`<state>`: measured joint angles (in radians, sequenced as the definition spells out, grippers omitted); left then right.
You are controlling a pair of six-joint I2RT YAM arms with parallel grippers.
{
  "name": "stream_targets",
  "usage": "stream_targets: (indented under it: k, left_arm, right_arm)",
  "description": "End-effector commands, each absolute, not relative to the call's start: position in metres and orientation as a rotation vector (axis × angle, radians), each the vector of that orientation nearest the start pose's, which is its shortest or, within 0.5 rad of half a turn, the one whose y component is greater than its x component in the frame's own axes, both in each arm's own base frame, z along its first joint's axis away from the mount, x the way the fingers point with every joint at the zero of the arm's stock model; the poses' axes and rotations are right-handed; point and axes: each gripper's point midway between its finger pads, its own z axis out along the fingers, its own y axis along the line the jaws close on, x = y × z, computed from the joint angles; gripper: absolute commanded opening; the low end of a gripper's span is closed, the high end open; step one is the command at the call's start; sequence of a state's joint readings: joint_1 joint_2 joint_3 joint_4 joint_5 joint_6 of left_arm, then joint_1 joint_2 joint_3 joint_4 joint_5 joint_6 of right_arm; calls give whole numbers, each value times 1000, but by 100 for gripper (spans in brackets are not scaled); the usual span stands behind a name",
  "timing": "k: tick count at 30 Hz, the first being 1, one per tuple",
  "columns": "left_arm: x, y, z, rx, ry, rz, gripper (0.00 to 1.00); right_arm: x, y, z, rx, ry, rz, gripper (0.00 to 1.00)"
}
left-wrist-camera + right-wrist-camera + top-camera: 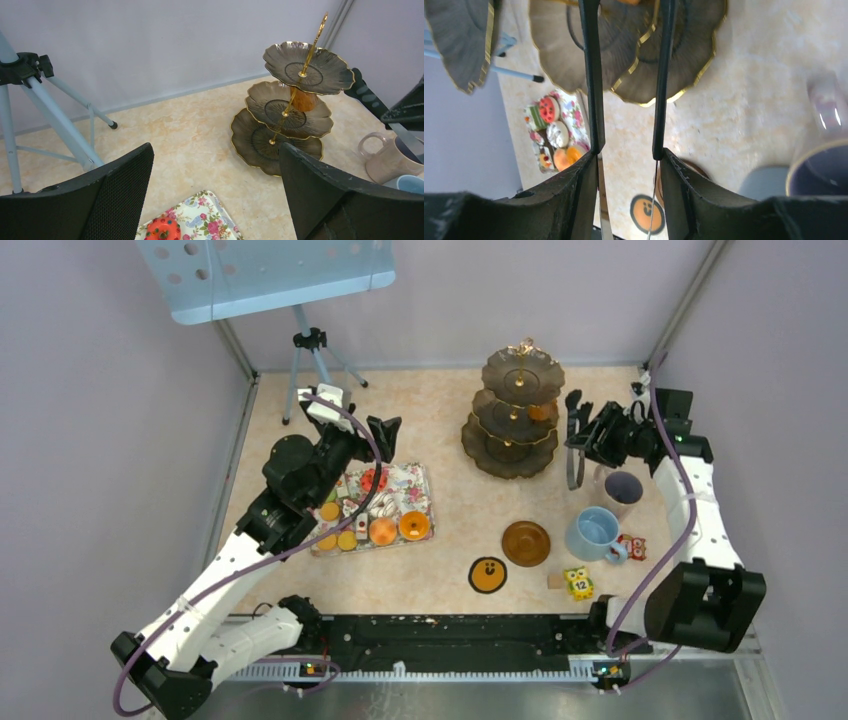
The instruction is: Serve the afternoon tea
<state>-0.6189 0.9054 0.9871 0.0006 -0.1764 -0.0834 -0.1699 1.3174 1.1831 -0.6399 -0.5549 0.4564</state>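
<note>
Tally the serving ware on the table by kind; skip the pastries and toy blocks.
Cups: 2 (light blue ceramic cup, pale pink mug)
Saucers: 1 (brown round saucer)
Coasters: 1 (orange round coaster with a face)
Stands: 1 (dark three-tier gold-trimmed stand)
Trays: 1 (floral rectangular tray)
Total: 6

Place: a robot test cell in a lab, not a home.
Enclosure: plain lilac walls (110,390) box the table on three sides.
Floor: beige tabletop (440,420).
Gear: tripod (308,355) at 11 o'clock; metal rail (450,645) at 6 o'clock.
</note>
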Motion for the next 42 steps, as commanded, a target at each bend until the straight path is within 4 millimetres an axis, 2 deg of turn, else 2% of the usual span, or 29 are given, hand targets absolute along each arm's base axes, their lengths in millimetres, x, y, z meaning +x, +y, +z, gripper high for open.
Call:
stream_targets:
  k: [1, 4, 7, 11, 14, 17, 19, 23, 27, 31, 35, 42]
  left_arm:
    - [298, -178, 391, 236, 1435, -449, 99]
    - [300, -180, 388, 240, 1444, -451, 99]
    - [303, -183, 383, 244, 1458, -450, 99]
    - [307, -182, 379, 238, 1472, -436, 99]
    - [308, -180, 378, 225, 1475, -421, 99]
    - [307, -173, 380, 201, 1469, -403, 99]
    - [305, -166, 384, 173, 1454, -387, 99]
    - [301, -154, 389, 130, 1427, -366, 99]
    - [300, -153, 391, 127, 1423, -366, 99]
    - [300, -155, 389, 131, 1426, -374, 99]
    - [300, -156, 389, 135, 1428, -374, 99]
    - [300, -156, 389, 139, 1428, -377, 99]
  right_arm:
    - [308, 43, 219, 426, 2296, 682, 44]
    - [288, 49, 232, 321, 2249, 638, 44]
    - [271, 66, 247, 170, 2205, 585, 43]
    - [245, 118, 263, -129, 2167, 629, 43]
    - [231, 157, 259, -289, 2164, 673, 43]
    - [225, 192, 236, -412, 2211, 652, 43]
    - [225, 210, 207, -478, 2278, 591, 42]
    - [244, 232, 164, -470, 2312, 487, 41]
    - [270, 255, 146, -458, 2254, 452, 42]
    - [298, 267, 120, -426, 2196, 395, 42]
    - [319, 281, 86, -430, 2193, 361, 43]
    - [326, 287, 42, -423, 2205, 347, 47]
